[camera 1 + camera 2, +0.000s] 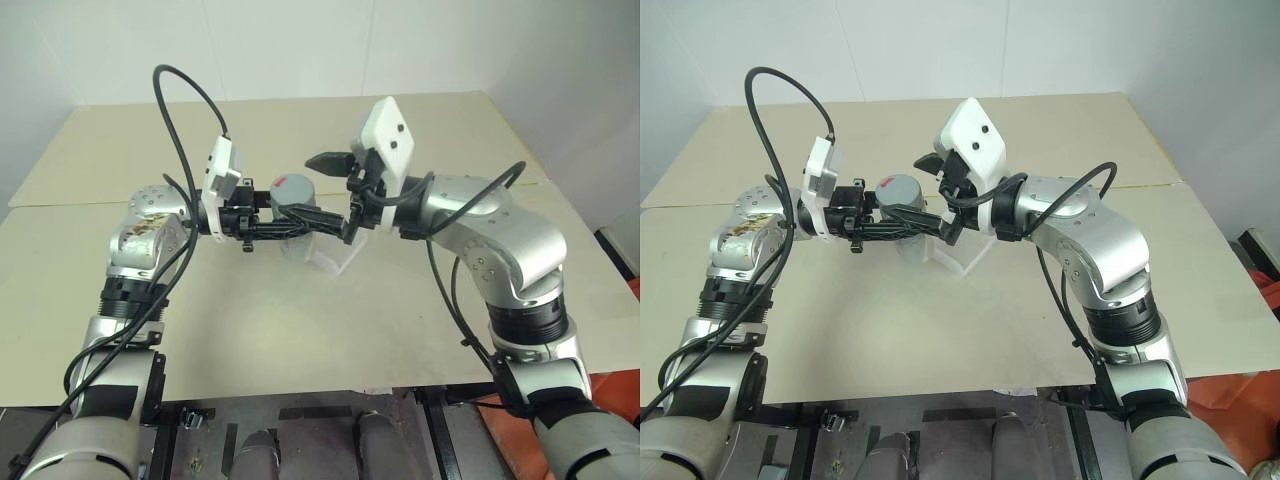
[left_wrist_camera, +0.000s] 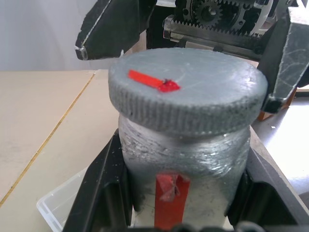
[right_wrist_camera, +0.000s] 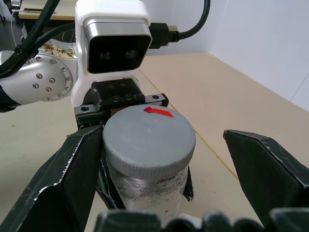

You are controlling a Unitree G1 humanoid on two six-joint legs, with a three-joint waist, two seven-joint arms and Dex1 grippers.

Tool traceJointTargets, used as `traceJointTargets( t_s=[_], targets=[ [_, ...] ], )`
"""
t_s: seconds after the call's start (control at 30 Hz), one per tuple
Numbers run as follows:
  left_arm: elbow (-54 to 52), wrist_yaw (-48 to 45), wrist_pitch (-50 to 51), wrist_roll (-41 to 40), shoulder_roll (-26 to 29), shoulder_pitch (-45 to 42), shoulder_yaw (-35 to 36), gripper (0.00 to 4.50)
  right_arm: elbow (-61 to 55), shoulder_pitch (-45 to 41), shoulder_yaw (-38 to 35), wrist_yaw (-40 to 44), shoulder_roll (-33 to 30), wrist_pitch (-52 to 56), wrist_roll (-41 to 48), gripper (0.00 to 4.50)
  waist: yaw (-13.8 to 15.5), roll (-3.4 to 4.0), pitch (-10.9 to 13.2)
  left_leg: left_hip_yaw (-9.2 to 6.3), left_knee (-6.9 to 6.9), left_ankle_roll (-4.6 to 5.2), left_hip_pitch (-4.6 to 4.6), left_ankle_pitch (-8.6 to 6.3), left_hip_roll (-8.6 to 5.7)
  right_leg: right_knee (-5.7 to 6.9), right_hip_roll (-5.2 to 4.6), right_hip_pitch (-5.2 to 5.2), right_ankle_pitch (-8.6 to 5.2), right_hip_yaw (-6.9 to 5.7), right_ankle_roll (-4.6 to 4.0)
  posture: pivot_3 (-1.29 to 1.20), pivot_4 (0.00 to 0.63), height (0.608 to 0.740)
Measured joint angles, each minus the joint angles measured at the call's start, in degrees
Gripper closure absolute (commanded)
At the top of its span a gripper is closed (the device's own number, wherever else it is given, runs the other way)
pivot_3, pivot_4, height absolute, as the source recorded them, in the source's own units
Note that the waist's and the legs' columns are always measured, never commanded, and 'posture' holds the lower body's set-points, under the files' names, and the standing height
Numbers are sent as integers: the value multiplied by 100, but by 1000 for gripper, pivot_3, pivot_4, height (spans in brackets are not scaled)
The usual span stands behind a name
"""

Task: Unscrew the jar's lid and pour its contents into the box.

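Note:
My left gripper [image 1: 325, 222] is shut on the jar [image 2: 183, 159], holding it upright above the table. The round grey lid [image 1: 292, 188], marked with a red stripe, sits screwed on top. My right gripper [image 3: 166, 179] is open and reaches in from the right at lid height. One of its fingers [image 3: 67, 183] stands close beside the lid [image 3: 147, 137]; the other [image 3: 265, 169] is well apart from it. The translucent box [image 1: 338, 262] lies on the table below the jar and to its right. The contents are hidden behind the jar's cloudy wall.
The beige table [image 1: 300, 340] spreads wide around the box, with a seam line running across its far half. Its front edge lies close to me and white walls stand behind it.

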Motion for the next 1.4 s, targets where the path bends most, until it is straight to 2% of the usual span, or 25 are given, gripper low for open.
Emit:
traceJointTargets(
  t_s=[0.7,0.97,1.4],
  targets=[
    [-200,-92,9,-17,107,85,42,2524,-351,376,-429,307,-606,135,468,36,7,0,0,1,0,1,-1,0,0,0,0,0,0,0,0,0,150,740],
    [-233,-101,14,-17,90,92,41,2524,-565,291,-491,275,-329,282,892,36,9,0,0,0,0,1,-1,0,0,-1,0,1,0,0,0,0,150,740],
    [-279,-94,15,-17,19,97,27,2524,-26,-126,24,12,150,282,388,36,4,0,0,0,0,1,-1,0,0,-1,0,0,0,0,0,0,150,740]
  ],
)
